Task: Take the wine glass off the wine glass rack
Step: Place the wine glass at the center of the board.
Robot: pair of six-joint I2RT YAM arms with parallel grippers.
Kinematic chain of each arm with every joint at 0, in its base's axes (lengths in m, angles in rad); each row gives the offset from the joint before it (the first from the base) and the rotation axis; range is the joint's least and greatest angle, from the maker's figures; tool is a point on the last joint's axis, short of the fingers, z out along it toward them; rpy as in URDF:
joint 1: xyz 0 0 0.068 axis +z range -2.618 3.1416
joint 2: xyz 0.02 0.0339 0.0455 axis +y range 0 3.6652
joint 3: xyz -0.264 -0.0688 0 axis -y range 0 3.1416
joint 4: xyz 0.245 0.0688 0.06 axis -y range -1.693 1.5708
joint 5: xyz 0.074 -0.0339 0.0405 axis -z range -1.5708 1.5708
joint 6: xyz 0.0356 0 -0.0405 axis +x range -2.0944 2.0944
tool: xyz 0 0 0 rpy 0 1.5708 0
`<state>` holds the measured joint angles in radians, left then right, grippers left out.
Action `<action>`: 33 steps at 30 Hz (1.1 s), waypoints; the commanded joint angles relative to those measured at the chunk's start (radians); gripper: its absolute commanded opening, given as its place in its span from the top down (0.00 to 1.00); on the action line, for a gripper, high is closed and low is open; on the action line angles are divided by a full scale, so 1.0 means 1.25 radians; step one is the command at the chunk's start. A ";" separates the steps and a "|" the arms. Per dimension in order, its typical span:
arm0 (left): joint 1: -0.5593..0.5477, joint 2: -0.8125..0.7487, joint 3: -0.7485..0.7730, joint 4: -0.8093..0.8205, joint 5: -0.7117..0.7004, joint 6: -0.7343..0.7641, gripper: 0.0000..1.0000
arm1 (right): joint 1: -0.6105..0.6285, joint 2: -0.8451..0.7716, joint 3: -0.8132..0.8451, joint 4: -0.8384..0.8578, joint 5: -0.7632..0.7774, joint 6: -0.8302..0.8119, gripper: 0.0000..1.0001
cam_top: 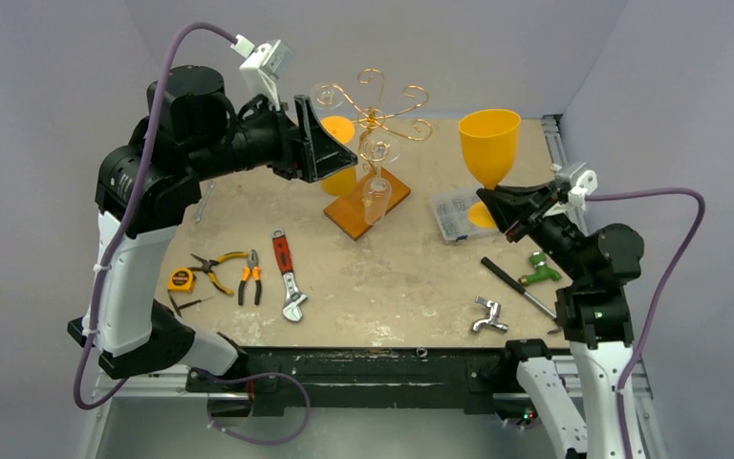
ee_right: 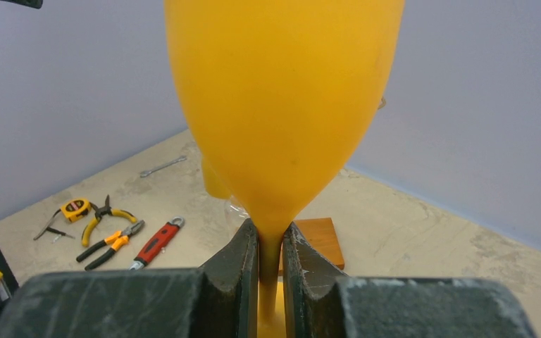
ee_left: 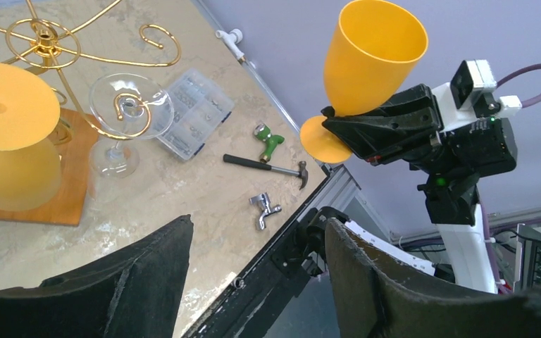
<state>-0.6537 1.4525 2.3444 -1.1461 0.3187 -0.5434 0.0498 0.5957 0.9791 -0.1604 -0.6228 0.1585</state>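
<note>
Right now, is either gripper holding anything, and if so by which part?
The right gripper is shut on the yellow wine glass, pinching its thin stem between bowl and foot. The left gripper is open and holds nothing.

Plain lavender-grey walls [cam_top: 459,48] close in the counter [cam_top: 392,287] at the back and on both sides, evenly lit, with only soft shadows. The counter top is a pale beige board, mottled and stained, with a black front edge [cam_top: 373,363] and an aluminium rail [cam_top: 556,153] along its right side.
</note>
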 commanded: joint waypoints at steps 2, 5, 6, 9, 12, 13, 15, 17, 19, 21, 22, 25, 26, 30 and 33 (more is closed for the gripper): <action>0.019 -0.002 -0.001 0.007 0.052 -0.034 0.33 | 0.010 0.031 -0.046 0.231 -0.023 0.084 1.00; 0.021 0.010 0.004 0.045 0.077 -0.048 0.34 | 0.052 0.046 -0.032 0.230 -0.040 0.056 1.00; 0.022 0.019 0.009 0.053 0.083 -0.050 0.34 | 0.068 0.054 -0.020 0.205 -0.046 0.030 1.00; 0.026 0.061 0.044 0.053 0.111 -0.048 0.38 | 0.101 0.078 0.023 0.138 -0.073 -0.011 1.00; 0.034 0.111 0.105 0.052 0.149 -0.070 0.41 | 0.113 0.078 0.030 0.130 -0.102 -0.019 1.00; 0.037 0.123 0.121 0.056 0.166 -0.079 0.42 | 0.116 0.074 0.031 0.130 -0.107 -0.019 1.00; 0.038 0.131 0.112 0.068 0.185 -0.086 0.43 | 0.129 0.072 0.038 0.105 -0.115 -0.032 1.00; 0.037 0.127 0.077 0.076 0.186 -0.094 0.44 | 0.154 0.076 0.040 0.089 -0.123 -0.062 1.00; 0.038 0.120 0.035 0.103 0.209 -0.107 0.45 | 0.174 0.085 0.039 0.080 -0.136 -0.078 1.00; 0.037 0.116 0.015 0.132 0.248 -0.116 0.45 | 0.186 0.094 0.042 0.067 -0.139 -0.093 1.00; 0.038 0.119 0.018 0.132 0.252 -0.115 0.45 | 0.189 0.097 0.045 0.061 -0.138 -0.097 1.00; 0.037 0.117 0.018 0.130 0.243 -0.104 0.45 | 0.198 0.105 0.051 0.051 -0.141 -0.113 1.00; 0.038 0.116 0.018 0.130 0.239 -0.103 0.45 | 0.201 0.108 0.054 0.044 -0.141 -0.120 1.00; 0.037 0.117 0.014 0.130 0.244 -0.102 0.46 | 0.221 0.127 0.060 0.031 -0.136 -0.140 1.00; 0.038 0.108 -0.004 0.128 0.243 -0.090 0.46 | 0.230 0.137 0.067 0.033 -0.137 -0.145 1.00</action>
<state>-0.6106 1.6241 2.3573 -1.0309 0.5995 -0.6621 0.3210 0.7547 1.0100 -0.1223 -0.7811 0.0189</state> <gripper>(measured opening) 0.543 0.104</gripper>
